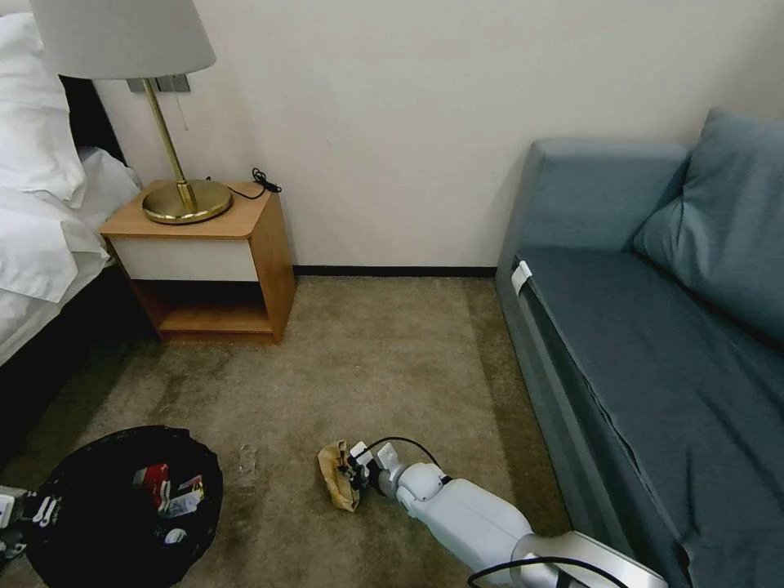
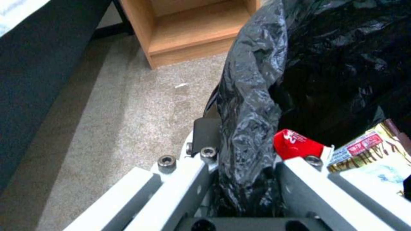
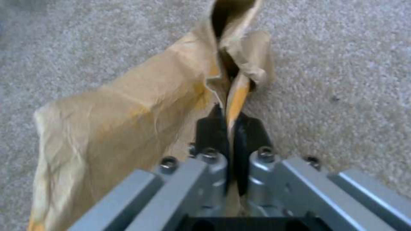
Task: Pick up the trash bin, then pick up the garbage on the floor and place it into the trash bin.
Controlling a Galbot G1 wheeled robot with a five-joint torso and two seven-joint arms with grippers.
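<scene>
The trash bin (image 1: pixel 122 506) with its black liner bag sits at the lower left of the head view, held at its rim (image 2: pixel 244 128) by my left gripper (image 1: pixel 16 514), which is shut on the rim. Inside lie a red snack bag (image 2: pixel 295 146) and a yellow-brown snack wrapper (image 2: pixel 368 150). On the carpet near the middle lies a tan paper wrapper (image 1: pixel 336 478). My right gripper (image 1: pixel 357 472) is low at the floor and shut on the wrapper's edge (image 3: pixel 233 96), its black pads (image 3: pixel 210 131) pinching the paper.
A wooden nightstand (image 1: pixel 208 261) with a brass lamp (image 1: pixel 175 192) stands by the far wall. The bed (image 1: pixel 41 229) is at the left. A blue sofa (image 1: pixel 653 343) runs along the right. Open carpet (image 1: pixel 376 359) lies between them.
</scene>
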